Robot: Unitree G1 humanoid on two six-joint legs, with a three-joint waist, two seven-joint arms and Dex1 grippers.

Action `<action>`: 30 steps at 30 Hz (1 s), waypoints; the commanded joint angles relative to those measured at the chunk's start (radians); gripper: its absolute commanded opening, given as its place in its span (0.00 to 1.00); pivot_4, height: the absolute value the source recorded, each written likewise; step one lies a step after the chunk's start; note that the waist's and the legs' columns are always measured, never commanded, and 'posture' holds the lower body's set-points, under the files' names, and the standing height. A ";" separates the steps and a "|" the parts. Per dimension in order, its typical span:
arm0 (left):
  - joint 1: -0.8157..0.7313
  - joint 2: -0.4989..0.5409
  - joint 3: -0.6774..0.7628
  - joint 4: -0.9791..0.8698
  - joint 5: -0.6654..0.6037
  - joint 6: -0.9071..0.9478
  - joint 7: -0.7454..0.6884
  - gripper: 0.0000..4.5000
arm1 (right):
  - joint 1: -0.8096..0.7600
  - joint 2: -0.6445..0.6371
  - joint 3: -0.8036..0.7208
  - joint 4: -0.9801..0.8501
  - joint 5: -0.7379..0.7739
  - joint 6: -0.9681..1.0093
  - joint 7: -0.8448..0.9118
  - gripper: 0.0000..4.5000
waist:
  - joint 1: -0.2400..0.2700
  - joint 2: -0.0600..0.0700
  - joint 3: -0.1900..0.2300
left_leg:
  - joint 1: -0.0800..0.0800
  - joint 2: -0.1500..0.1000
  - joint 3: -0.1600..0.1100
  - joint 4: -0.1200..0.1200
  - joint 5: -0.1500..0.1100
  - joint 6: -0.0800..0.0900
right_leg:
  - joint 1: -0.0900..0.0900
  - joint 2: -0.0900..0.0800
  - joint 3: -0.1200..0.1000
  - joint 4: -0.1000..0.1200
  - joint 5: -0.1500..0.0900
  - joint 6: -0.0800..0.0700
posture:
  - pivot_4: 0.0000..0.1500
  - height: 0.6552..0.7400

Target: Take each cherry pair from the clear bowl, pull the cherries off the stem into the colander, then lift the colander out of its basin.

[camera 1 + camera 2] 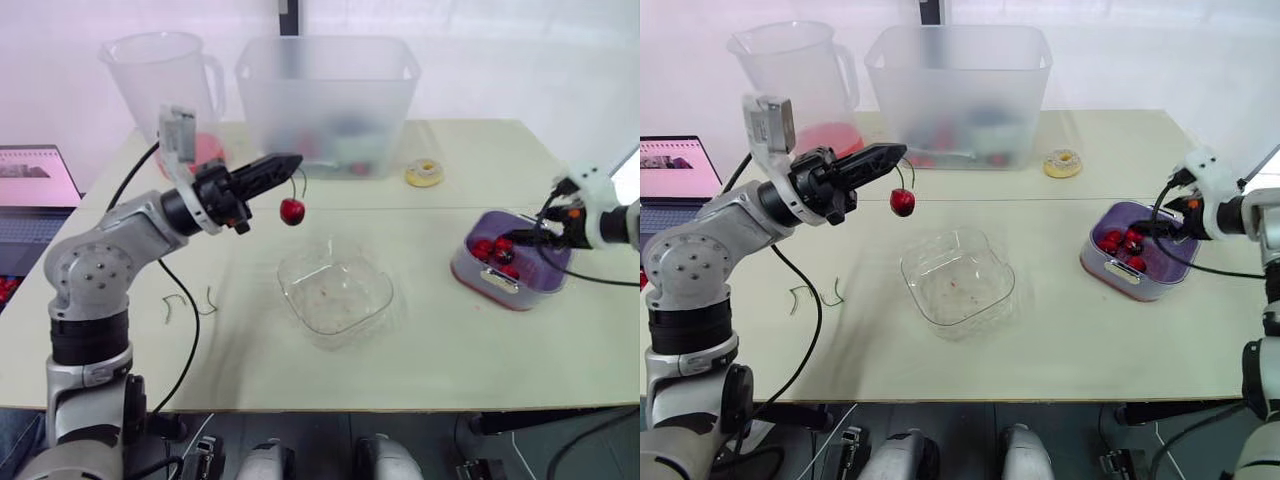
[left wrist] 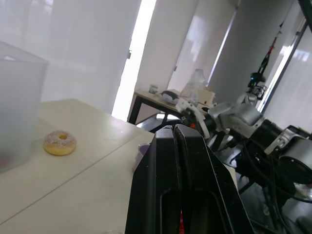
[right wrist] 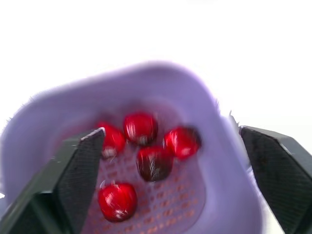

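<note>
The left claw (image 1: 288,162), in the upper middle of the head view, is clamped fully closed on a thin green cherry stem (image 1: 299,184), and the left wrist view shows its two black fingers pressed flat together. A single glossy red cherry (image 1: 292,211) hangs from that stem in the air, above and just to the upper left of the clear square plastic bowl (image 1: 335,291) that sits at the centre of the pale worktop (image 1: 430,340). At the right edge of the frame the right claw (image 1: 542,231) is spread wide over the purple perforated plastic colander (image 1: 468,262), which sits in its basin (image 1: 515,296). The right wrist view shows its fingers (image 3: 78,170) far apart with five loose red cherries (image 3: 153,163) lying on the colander floor between them, and nothing gripped. Two bare green stems (image 1: 190,300) lie on the worktop at the middle left. Along the top of the frame stand a frosted plastic tub (image 1: 328,100) and a translucent pitcher (image 1: 165,85), with a small sprinkled doughnut (image 1: 424,173) just right of the tub.
</note>
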 commanded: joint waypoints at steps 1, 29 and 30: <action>-0.038 -0.009 0.040 -0.009 -0.035 -0.016 0.018 0.00 | -0.034 0.054 -0.094 -0.231 0.158 0.163 0.042 0.99 | -0.003 0.000 0.000 | 0.000 0.000 0.000 0.000 0.000 0.000 | 0.000 0.000 0.000 0.000 0.000 0.000 | 1.00 0.39; -0.065 -0.048 0.018 -0.036 -0.065 0.015 0.040 0.00 | 0.005 0.762 -0.137 -0.722 0.686 0.460 -0.313 0.42 | -0.002 0.000 0.000 | 0.000 -0.001 -0.006 0.003 0.000 0.000 | 0.004 0.000 -0.005 0.001 0.000 0.000 | 1.00 0.39; -0.063 -0.047 0.018 -0.038 -0.066 0.016 0.041 0.00 | 0.005 0.762 -0.138 -0.720 0.689 0.459 -0.316 0.42 | -0.002 0.000 0.000 | 0.000 -0.001 -0.006 0.003 0.000 0.000 | 0.004 0.000 -0.005 0.001 0.000 0.000 | 1.00 0.39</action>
